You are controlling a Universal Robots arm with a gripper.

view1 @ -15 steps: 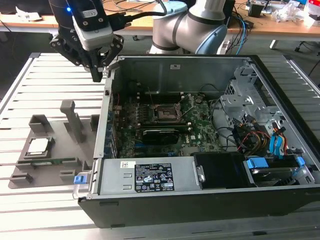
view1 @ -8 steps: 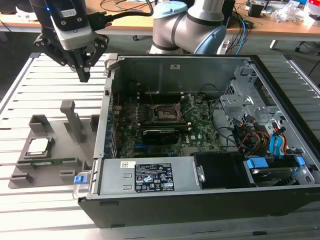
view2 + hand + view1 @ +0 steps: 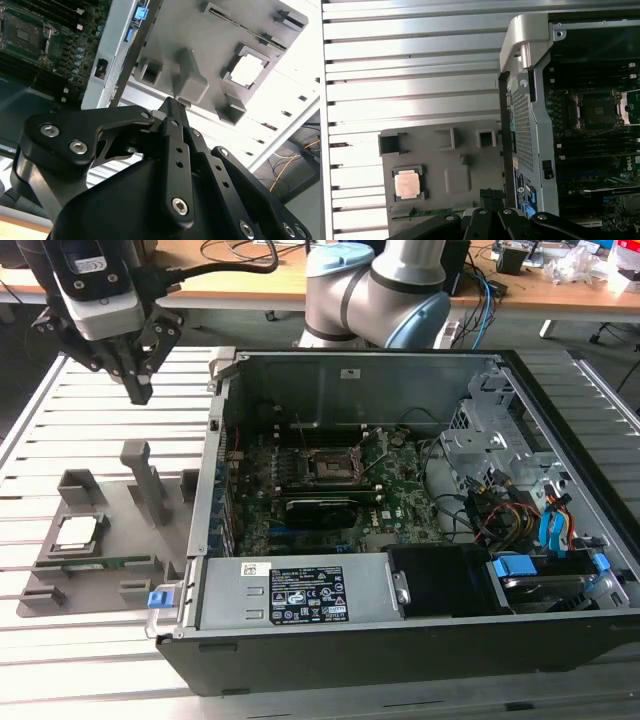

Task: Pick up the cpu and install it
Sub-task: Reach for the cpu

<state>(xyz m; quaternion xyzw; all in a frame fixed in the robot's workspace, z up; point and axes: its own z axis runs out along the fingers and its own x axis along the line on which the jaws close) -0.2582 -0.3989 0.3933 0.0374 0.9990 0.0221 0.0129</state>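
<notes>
Care is what the cpu (image 3: 78,532) calls for — a small flat square with a silvery metal top and a thin darker rim. By the look of it, it is stiff and light, smooth enough to slip, and likely delicate on its hidden underside. It lies flat in a square pocket of the gray tray (image 3: 118,528), on the slatted table (image 3: 110,415) at the exterior view's left. That puts it just beside the open computer case (image 3: 213,490) and well apart from the socket (image 3: 330,468) inside it. Low walls hug the pocket, so the best hold looks to be across two opposite edges where those walls seem to leave gaps, with the cpu kept level. The gripper (image 3: 140,392) hangs high above the tray's side of the table, pointing down with a slight lean, well above the cpu and touching nothing. Its fingers are pressed together and carry nothing — in the second wrist view the tips meet in one line, with the tray's upright post (image 3: 189,82) in line behind them.
</notes>
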